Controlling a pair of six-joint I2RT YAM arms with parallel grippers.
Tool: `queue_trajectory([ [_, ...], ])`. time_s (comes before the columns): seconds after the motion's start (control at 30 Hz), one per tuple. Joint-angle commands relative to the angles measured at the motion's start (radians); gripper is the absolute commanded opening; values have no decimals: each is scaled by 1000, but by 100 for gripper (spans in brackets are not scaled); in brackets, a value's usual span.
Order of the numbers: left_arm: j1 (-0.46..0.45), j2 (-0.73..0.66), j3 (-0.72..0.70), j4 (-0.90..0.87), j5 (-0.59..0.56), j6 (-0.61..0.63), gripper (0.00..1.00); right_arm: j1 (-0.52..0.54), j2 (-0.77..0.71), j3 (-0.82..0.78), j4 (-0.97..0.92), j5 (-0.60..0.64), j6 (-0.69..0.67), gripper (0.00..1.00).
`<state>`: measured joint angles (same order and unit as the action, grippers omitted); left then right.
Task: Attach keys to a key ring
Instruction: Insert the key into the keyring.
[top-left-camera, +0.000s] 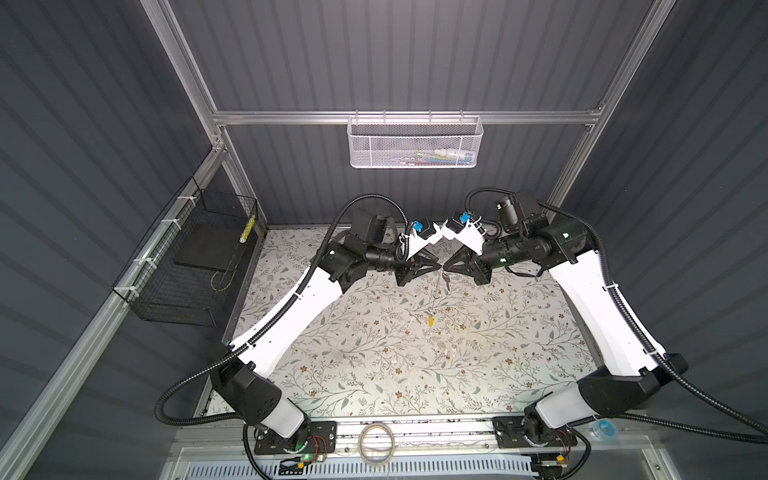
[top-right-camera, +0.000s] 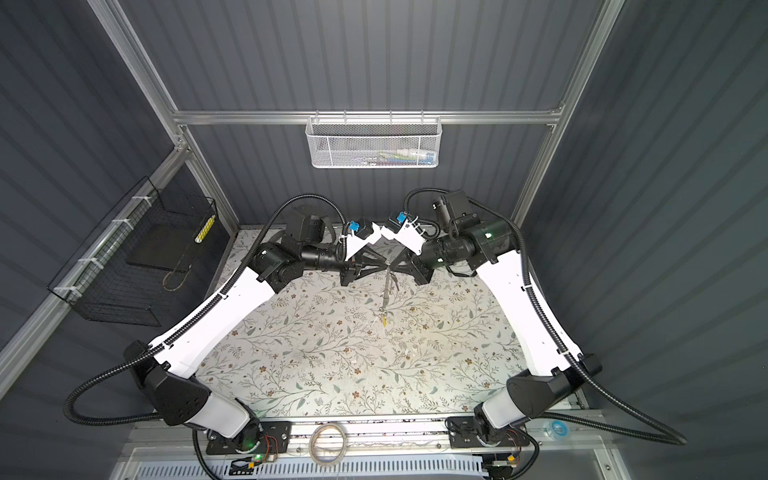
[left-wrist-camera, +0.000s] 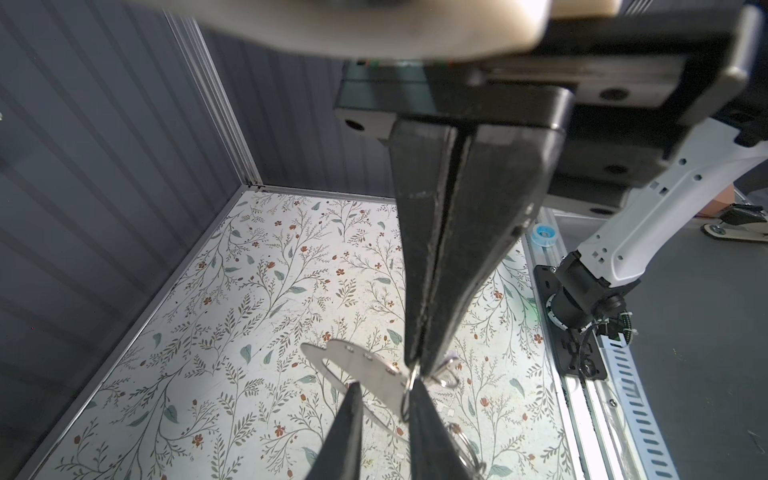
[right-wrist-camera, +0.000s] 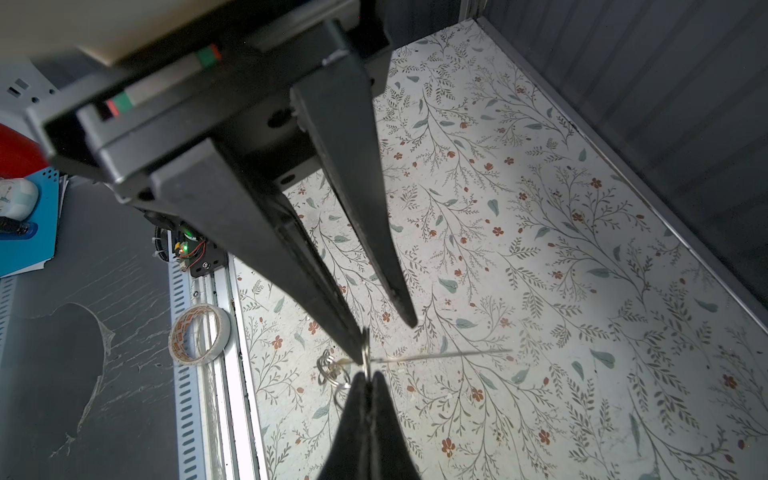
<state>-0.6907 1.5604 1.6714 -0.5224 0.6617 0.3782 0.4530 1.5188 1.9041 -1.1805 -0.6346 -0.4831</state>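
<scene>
Both arms are reaching inward and meeting tip to tip above the rear middle of the floral table (top-left-camera: 374, 365). The right gripper (right-wrist-camera: 365, 380) is pressing its fingers fully together and pinching a small wire ring (right-wrist-camera: 365, 353) between the tips. The left gripper (right-wrist-camera: 385, 338) is facing it with its fingers spread. One fingertip (right-wrist-camera: 353, 345) is touching the small wire ring, the other is standing clear of it, and nothing is being clamped between them. The key ring (left-wrist-camera: 374, 380), a flat grey metal loop with an oval opening, is hanging clear of the table, joined at one end to the small wire ring. In the left wrist view it is lying across the gap between the left gripper's fingers. In the right wrist view it is showing edge-on as a thin line. Whether it is touching those fingers cannot be told. Further wire rings (right-wrist-camera: 328, 370) are dangling just beside the pinch point. In both top views a thin string of rings is running from the grippers toward the front of the table. The yellow key (top-left-camera: 431, 321) is hanging at its far end, well above the table surface. A tape roll (right-wrist-camera: 222, 328) is lying on the rail at the table's front edge, well apart from the grippers.
</scene>
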Motion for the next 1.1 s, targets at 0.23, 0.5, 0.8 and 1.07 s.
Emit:
queue_trajectory([
  [0.23, -6, 67, 71, -123, 78, 29, 12, 14, -34, -30, 72, -62, -2, 0],
  [0.5, -6, 91, 96, -166, 86, 39, 3, 12, -63, -69, 126, -48, 20, 0],
  [0.8, -6, 63, 55, -93, 64, -14, 0, 13, -110, -154, 238, -52, 98, 0],
  [1.07, -6, 3, -42, 71, 44, -100, 0, 11, -150, -225, 315, -38, 160, 12],
])
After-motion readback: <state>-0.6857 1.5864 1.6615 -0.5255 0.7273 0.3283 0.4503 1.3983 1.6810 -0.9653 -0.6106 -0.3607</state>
